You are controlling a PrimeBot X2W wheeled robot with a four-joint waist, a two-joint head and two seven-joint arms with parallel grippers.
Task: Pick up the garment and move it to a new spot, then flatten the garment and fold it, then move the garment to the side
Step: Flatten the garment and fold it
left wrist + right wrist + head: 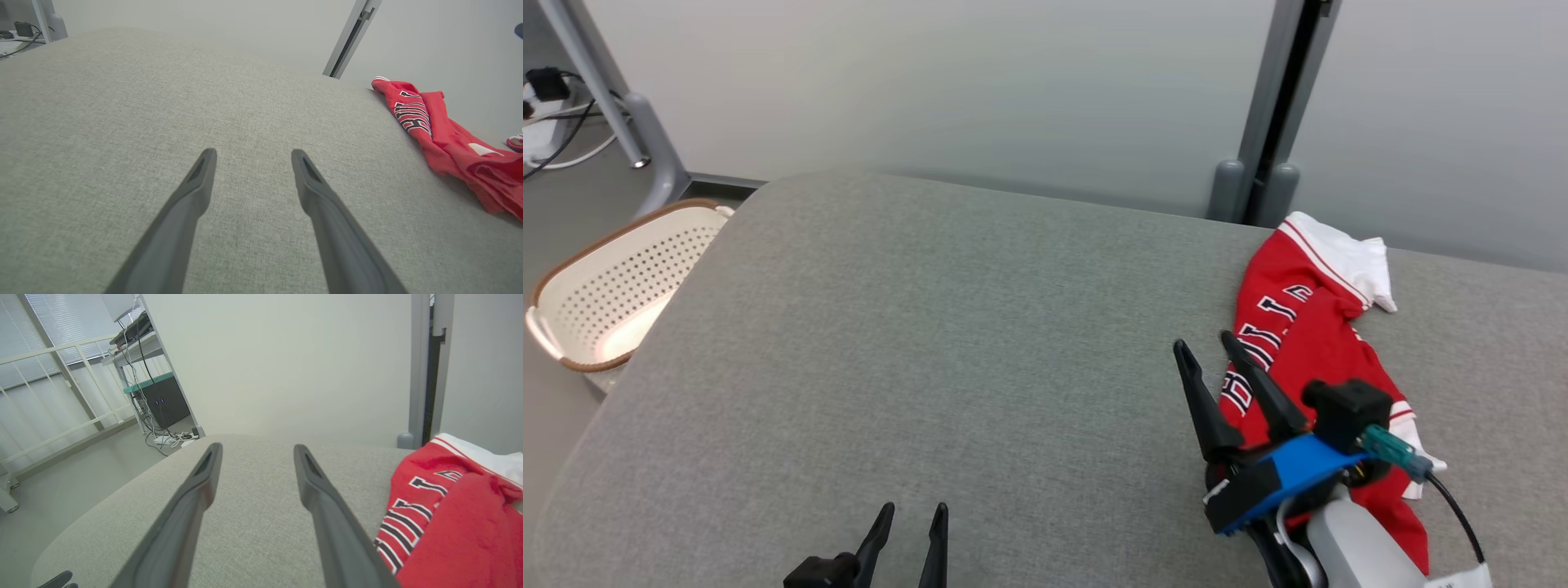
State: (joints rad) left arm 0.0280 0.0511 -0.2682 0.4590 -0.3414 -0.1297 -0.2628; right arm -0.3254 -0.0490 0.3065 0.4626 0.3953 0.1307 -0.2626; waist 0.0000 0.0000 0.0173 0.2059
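Garment crumpled on cushion, right jaws parted, empty, beside it, left jaws parted, empty

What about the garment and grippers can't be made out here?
- Head view: near end of the garment is hidden behind the right gripper and its wrist.
- Right wrist view: garment cut by the right edge; its lettering is folded and unreadable.
- Head view: base of the left gripper is cut by the bottom edge.

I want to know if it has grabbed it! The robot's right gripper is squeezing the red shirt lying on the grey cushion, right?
Not quite. The right gripper is open, with nothing between its fingers. The red shirt lies beside it on the grey cushion, as the right wrist view shows.
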